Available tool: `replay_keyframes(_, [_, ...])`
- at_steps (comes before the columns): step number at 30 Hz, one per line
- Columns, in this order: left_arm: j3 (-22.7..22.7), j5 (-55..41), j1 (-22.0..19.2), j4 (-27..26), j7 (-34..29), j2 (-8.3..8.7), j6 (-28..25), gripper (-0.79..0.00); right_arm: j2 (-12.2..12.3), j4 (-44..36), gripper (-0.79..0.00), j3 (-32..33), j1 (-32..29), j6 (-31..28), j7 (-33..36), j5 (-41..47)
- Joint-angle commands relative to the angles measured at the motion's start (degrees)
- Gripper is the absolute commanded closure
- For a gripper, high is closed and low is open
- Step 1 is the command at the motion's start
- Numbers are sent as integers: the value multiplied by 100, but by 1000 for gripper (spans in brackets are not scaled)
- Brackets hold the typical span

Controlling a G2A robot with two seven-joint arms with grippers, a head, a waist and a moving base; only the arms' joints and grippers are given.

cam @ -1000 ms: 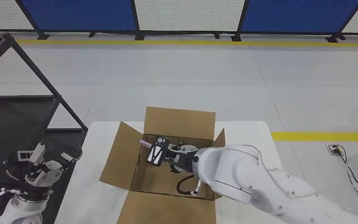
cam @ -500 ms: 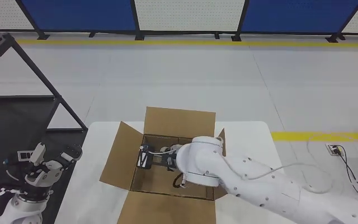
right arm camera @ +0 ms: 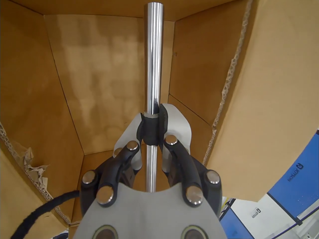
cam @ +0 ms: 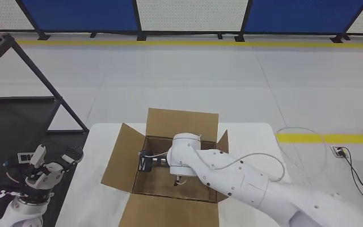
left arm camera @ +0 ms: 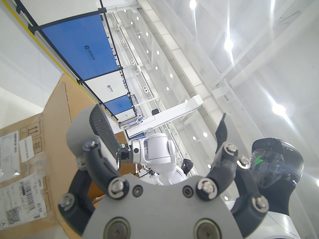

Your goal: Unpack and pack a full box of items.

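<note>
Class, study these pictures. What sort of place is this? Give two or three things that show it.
Probably a factory-style hall or robot test bay: blue partition panels fence the area, a yellow line marks the bare floor, and a high ceiling carries rows of lights.

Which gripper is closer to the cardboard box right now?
Right. The right gripper is inside the cardboard box, shut on a metal rod. The left gripper is open, outside the box and apart from it, off beyond a side flap.
</note>
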Motion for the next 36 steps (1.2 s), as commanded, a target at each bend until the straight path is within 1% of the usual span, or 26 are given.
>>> replay_keyframes(1, [0, 0, 0, 0, 0, 0, 0, -785, -114, 198, 0, -17, -31, -141, 81, 46])
replay_keyframes(14, [0, 0, 0, 0, 0, 0, 0, -785, -823, 1675, 0, -17, -197, -831, 375, 167])
replay_keyframes(20, [0, 0, 0, 0, 0, 0, 0, -785, -1139, 2471, 0, -14, -217, -1163, 181, 249])
replay_keyframes(21, [0, 0, 0, 0, 0, 0, 0, -785, -1188, 2590, -62, -17, -220, -1206, 141, 243])
replay_keyframes(22, [0, 0, 0, 0, 0, 0, 0, -785, -1236, 2699, -151, -17, -226, -1257, 112, 233])
replay_keyframes(25, [0, 0, 0, 0, 0, 0, 0, -785, -1373, 3003, -209, -16, -228, -1376, 0, 199])
replay_keyframes(31, [0, 0, 0, 0, 0, 0, 0, -785, -1603, 3521, -203, -12, -213, -1552, -219, 127])
replay_keyframes(36, [0, 0, 0, 0, 0, 0, 0, -785, -1751, 3772, -209, 0, -164, -1590, -330, 33])
